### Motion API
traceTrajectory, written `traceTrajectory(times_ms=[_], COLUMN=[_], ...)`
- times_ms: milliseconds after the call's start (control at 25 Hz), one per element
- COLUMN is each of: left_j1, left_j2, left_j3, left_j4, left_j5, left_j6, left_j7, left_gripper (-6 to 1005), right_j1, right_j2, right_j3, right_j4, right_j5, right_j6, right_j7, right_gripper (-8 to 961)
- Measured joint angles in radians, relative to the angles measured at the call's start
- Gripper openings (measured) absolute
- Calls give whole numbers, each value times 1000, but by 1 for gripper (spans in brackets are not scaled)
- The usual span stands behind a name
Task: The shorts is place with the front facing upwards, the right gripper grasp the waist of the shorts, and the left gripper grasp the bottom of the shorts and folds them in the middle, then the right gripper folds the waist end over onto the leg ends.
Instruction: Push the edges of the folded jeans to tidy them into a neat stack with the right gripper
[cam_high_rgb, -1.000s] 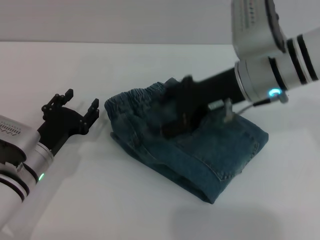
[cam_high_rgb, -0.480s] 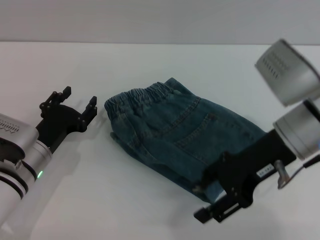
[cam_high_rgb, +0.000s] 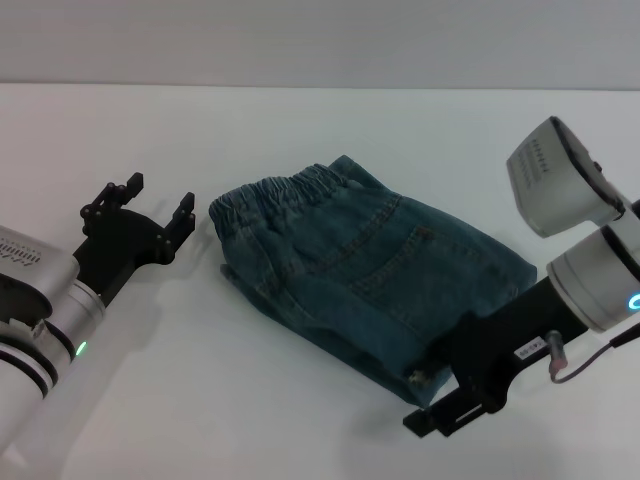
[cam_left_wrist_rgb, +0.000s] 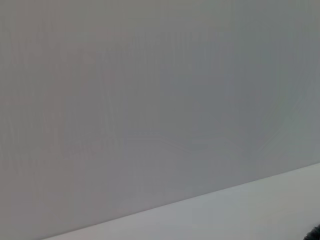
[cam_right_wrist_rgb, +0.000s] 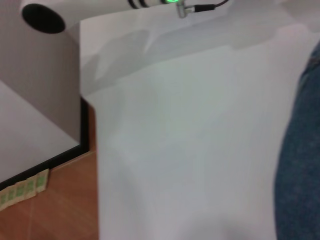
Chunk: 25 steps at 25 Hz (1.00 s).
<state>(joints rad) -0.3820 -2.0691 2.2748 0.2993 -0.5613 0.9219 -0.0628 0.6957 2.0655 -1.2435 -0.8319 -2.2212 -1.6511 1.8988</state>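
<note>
- The shorts (cam_high_rgb: 365, 275), of blue denim with stitched pockets, are seen lying folded into a compact stack on the white table (cam_high_rgb: 300, 140).
- The waist (cam_high_rgb: 285, 190), a gathered, ruched elastic band of darker denim, is turned toward the left gripper (cam_high_rgb: 150, 215), a black two-fingered claw on a silver wrist with a green light.
- The jaws of the left gripper are held spread apart, with nothing between them; the waist lies just beside their tips, apart from them.
- The right gripper (cam_high_rgb: 450, 405), a black claw on a black link below a silver wrist, is placed at the near corner of the folded shorts, at the end opposite the waist.
- The jaws of the right gripper are spread, but whether the denim is touched by them cannot be told.
- In the right wrist view, an edge of the blue denim (cam_right_wrist_rgb: 300, 165) is shown on the white table, with brown floor (cam_right_wrist_rgb: 50, 210) beyond the table's edge.
- In the left wrist view, a plain grey wall (cam_left_wrist_rgb: 150, 100) is shown above a strip of the white table.
</note>
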Motion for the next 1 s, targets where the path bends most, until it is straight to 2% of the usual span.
traceTrajectory(times_ms=[160,360,680,1000], left_j1=[0,-1,-11,-15], left_j2=[0,0,0,0], left_j3=[1,2,0,0], left_j4=[0,0,0,7], left_j5=[0,0,1,0], left_j6=[0,0,-8,-9], left_j7=[0,-3,-9,-10], left_gripper=[683,683,683,683], right_j1=[-6,-8,-26,-64], right_j2=[-8,-13,-32,-33], right_j3=[31,114,243,362], right_j4=[-3,-9,-46,-103], right_j5=[-18,-70,-82,-62], right_j6=[26,61,118,187], right_j7=[1,1,-7,-47], right_gripper=[644,643,643,644])
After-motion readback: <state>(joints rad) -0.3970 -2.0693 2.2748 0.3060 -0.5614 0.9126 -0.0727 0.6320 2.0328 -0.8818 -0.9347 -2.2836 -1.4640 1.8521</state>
